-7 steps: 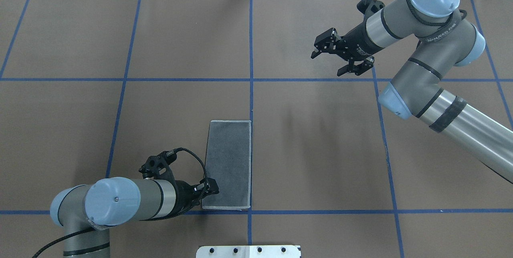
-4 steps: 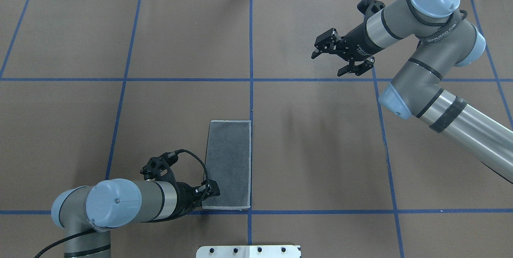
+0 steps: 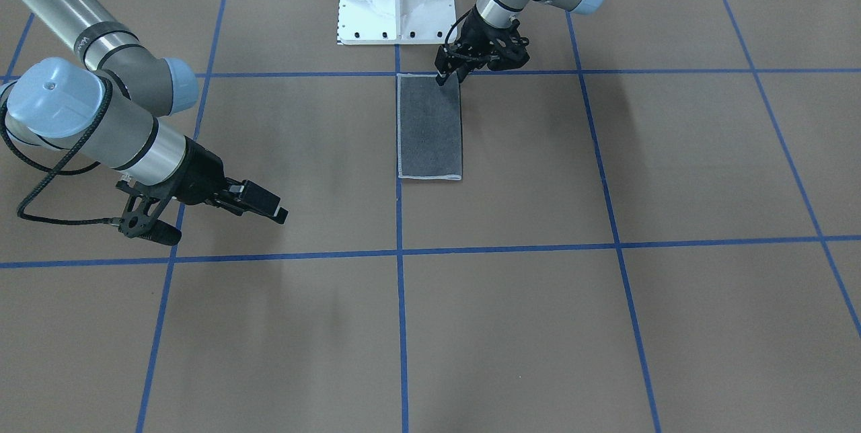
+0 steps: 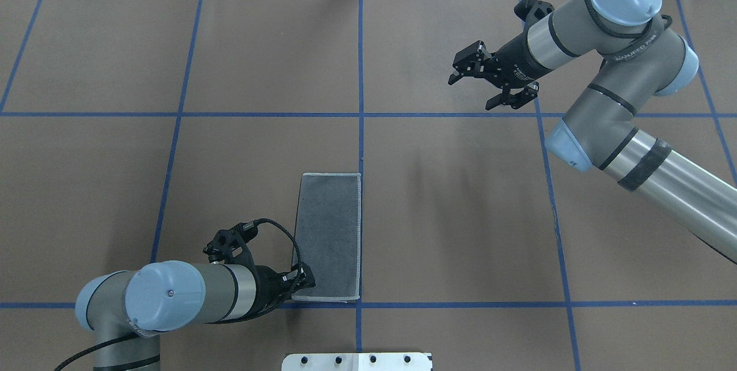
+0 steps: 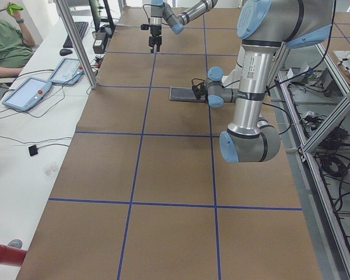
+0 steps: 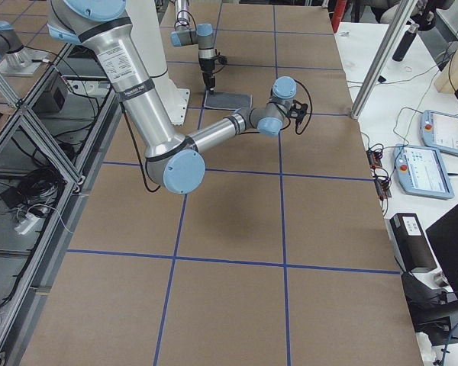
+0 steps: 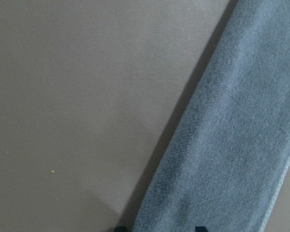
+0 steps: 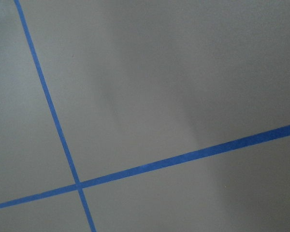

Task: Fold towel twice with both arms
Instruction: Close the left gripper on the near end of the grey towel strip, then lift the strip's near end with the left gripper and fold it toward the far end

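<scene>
1. The towel [image 4: 329, 233] lies flat on the tabletop [image 4: 460, 215] as a narrow strip. Its dark grey face is up and a pale stitched edge runs round it.
2. Its long right edge runs just beside the central blue tape line [image 4: 361, 129]. Its near short edge lies just beside the tape line that crosses in front of the white base [image 4: 357, 361].
3. The left tool [image 4: 308, 283] is down at the towel's near left corner, on an arm reaching in from the near left.
4. In the left wrist view two dark fingertips show at the bottom edge. One is over bare tabletop just off the towel's left edge, and the other is over the cloth. The jaws stand partly apart and straddle that edge, and the cloth between them lies flat and unpinched.
5. The right tool [image 4: 471, 93] hangs above the far right part of the tabletop, well apart from the towel. Its jaws are spread wide and it holds nothing.
6. The right wrist view shows only bare tabletop and crossing blue tape.
</scene>
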Controlling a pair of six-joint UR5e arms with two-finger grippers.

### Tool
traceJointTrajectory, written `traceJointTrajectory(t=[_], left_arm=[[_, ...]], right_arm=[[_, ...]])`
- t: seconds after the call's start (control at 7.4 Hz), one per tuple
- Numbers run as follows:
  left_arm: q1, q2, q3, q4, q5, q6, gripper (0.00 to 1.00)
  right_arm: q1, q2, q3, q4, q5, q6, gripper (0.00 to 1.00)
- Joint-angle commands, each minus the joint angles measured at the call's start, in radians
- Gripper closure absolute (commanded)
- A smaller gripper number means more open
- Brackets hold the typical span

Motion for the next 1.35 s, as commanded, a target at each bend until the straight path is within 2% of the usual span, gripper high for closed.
traceJointTrajectory(t=[0.0, 0.14, 0.27, 0.81, 1.22], left_arm=[[0.0, -0.002, -0.003, 0.0, -0.002, -0.001, 0.85], [-0.001, -0.002, -0.006, 0.002, -0.002, -0.001, 0.96], [-0.001, -0.002, -0.009, 0.002, -0.002, -0.001, 1.0], [-0.003, -0.072, -0.009, 0.003, 0.001, -0.055, 1.0], [-0.076, -0.098, 0.006, 0.0, 0.005, -0.084, 1.0]], right_arm=[[-0.001, 0.0, 0.003, 0.0, 0.0, 0.002, 0.01], [0.001, 0.0, 0.001, 0.0, 0.0, 0.002, 0.01], [-0.001, 0.0, 0.001, 0.0, 0.0, 0.001, 0.01], [0.001, -0.005, 0.003, 0.017, 0.0, 0.002, 0.01], [0.001, -0.005, 0.009, 0.02, 0.0, 0.005, 0.01]])
